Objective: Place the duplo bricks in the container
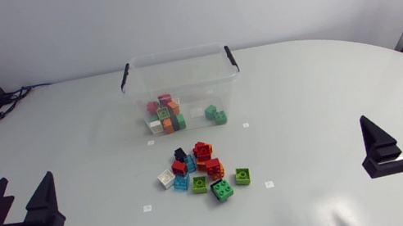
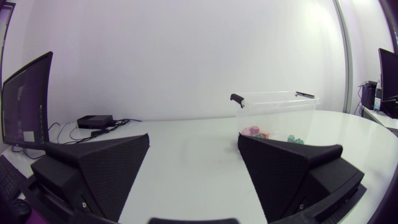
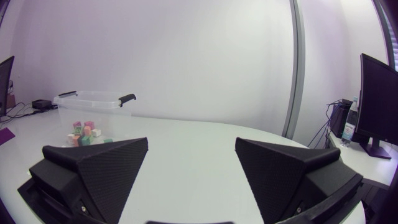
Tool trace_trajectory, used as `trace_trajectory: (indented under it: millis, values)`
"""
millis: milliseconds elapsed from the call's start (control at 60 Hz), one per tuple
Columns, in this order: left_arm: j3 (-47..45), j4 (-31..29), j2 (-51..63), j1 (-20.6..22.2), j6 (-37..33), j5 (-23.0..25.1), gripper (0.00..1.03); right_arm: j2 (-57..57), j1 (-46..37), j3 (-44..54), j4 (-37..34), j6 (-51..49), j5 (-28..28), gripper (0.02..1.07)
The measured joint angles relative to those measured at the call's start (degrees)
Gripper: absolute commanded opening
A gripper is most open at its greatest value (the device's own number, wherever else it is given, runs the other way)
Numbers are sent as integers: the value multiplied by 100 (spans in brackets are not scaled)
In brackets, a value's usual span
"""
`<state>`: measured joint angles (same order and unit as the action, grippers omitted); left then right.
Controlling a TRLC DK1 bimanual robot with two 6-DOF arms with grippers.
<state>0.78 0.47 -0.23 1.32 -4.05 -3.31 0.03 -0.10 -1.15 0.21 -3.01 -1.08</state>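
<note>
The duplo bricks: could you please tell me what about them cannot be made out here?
- Loose pile: count unclear in the head view; small bricks overlap.
- Bricks in the container: partly hidden in the left wrist view by a finger of the left tool.
- Loose pile: not shown in either wrist view.

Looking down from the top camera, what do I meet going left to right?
Left hand, loose pile of bricks, right hand. The container sits behind the pile, so I left it out.
</note>
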Motion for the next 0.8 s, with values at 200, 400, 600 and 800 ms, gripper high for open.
trace_trajectory:
  millis: [200, 400, 600, 800]
  values:
    - [0, -2, 0, 0, -2, 0, 99, 0, 0, 0, 0, 0, 0, 103]
    - [0, 0, 0, 0, 0, 0, 99, 0, 7, 0, 0, 0, 9, 103]
    - [15, -57, 0, 28, 0, 0, 99, 0, 17, 0, 2, 0, 46, 103]
    - [354, -450, 76, 111, -2, 0, 99, 0, 15, 0, 2, 0, 44, 103]
